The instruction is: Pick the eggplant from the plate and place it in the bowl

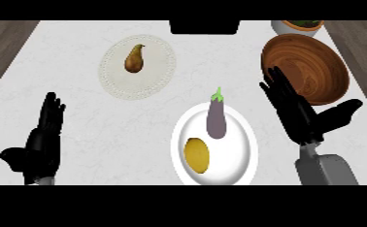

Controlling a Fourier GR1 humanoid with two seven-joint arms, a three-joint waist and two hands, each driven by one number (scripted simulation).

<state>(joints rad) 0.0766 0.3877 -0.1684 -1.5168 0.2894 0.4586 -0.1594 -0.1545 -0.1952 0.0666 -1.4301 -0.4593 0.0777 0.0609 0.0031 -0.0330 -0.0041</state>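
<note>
From my head view I see the eggplant (216,118) lying on the white plate (243,129) near the lower middle of the table (72,75), its green stem pointing away from me and its purple body reaching toward the plate's centre. A yellow lemon (197,155) lies on the same plate, just nearer to me and slightly left of the eggplant, apart from it. My right robot hand (297,109) stands just right of the plate with its fingers straight and pointing away, thumb spread out to the right; it has hold of nothing and does not touch the eggplant. Its fingertips overlap the near rim of the wooden bowl (305,66), which sits at the table's far right. My left robot hand (41,138) rests open at the lower left, fingers up, well apart from both plates, and it carries nothing. Farther away, left of centre, a pear (134,58) lies on a patterned pale plate (161,75). A dark object (204,26) sits at the far edge, and a small pot (297,27) shows beyond the bowl.
</note>
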